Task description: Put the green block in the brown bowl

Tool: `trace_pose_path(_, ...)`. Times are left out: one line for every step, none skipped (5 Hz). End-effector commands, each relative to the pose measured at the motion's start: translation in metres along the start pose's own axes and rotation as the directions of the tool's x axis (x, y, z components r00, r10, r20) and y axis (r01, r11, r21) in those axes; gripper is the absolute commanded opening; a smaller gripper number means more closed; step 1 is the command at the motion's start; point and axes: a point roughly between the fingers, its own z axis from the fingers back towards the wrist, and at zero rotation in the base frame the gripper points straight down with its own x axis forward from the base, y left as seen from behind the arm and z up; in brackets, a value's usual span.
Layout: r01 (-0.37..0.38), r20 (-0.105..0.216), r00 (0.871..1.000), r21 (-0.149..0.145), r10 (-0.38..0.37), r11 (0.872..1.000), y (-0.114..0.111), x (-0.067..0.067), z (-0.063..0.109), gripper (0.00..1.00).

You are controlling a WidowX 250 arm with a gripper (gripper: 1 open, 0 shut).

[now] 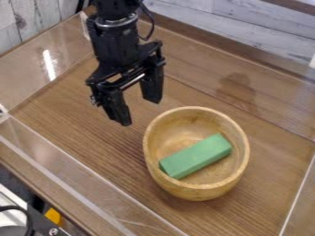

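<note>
The green block (196, 157) lies flat inside the brown bowl (167, 126), slanting from lower left to upper right across the bowl's floor. The round wooden bowl rests on the wooden table toward the right of the camera view. My gripper (135, 101) hangs up and to the left of the bowl, above the table and clear of the rim. Its two black fingers stand apart with nothing between them, so it is open and empty.
Clear acrylic walls (50, 55) enclose the table on the left, front and right. A pale plank surface (259, 23) runs behind the table. The black arm (113, 28) rises from the gripper toward the top edge.
</note>
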Motion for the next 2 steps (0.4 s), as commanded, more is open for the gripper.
trace_pose_path(-0.011,0.017,1.000,-0.034,0.012,0.999,-0.0026,-0.0027,0.0054,1.00)
trace_pose_path(0.002,0.020,1.000,-0.028,-0.001,1.000,-0.0011,0.0002,0.0120,1.00)
